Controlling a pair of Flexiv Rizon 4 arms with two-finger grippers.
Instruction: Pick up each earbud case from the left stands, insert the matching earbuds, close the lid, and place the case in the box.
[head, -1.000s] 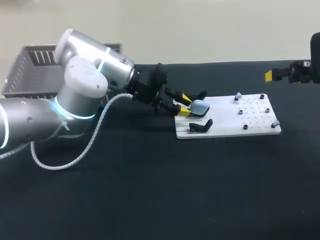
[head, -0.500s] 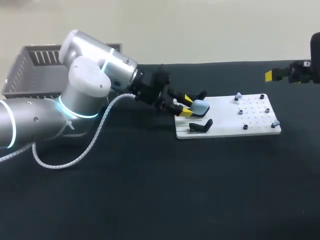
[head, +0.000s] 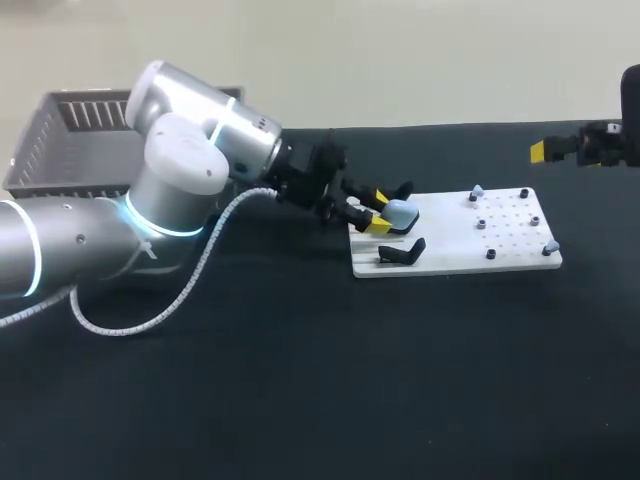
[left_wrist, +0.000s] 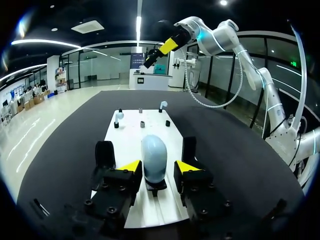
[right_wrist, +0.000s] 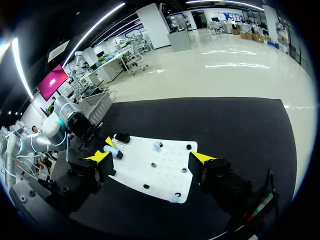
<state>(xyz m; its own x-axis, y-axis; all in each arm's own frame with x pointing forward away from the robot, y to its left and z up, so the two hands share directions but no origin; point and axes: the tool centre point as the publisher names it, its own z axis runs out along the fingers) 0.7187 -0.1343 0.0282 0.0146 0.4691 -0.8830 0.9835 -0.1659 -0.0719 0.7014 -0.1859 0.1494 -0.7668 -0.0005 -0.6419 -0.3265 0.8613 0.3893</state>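
A light blue earbud case (head: 400, 211) stands upright on a small stand at the left end of the white board (head: 510, 262). My left gripper (head: 379, 212) straddles it. In the left wrist view the case (left_wrist: 153, 157) rises between the yellow fingertips (left_wrist: 131, 166); the left gripper (left_wrist: 159, 166) is open, with a thin gap on one side. Two small light blue earbuds (head: 477, 190) (head: 550, 248) sit on pegs at the board's right end. My right gripper (head: 562, 150) hangs wide open high at the far right, with nothing in it; in its own view the right gripper (right_wrist: 150, 157) is above the board (right_wrist: 165, 172).
A grey slatted basket (head: 60, 140) stands at the back left behind my left arm. An empty black stand (head: 402, 250) sits nearer the front edge of the board, another (head: 402, 188) behind the case. Several black pegs (head: 491, 254) dot the board.
My left arm has pushed a little further right, bringing its fingers deeper around the case, and they have narrowed slightly. The right arm has not moved.
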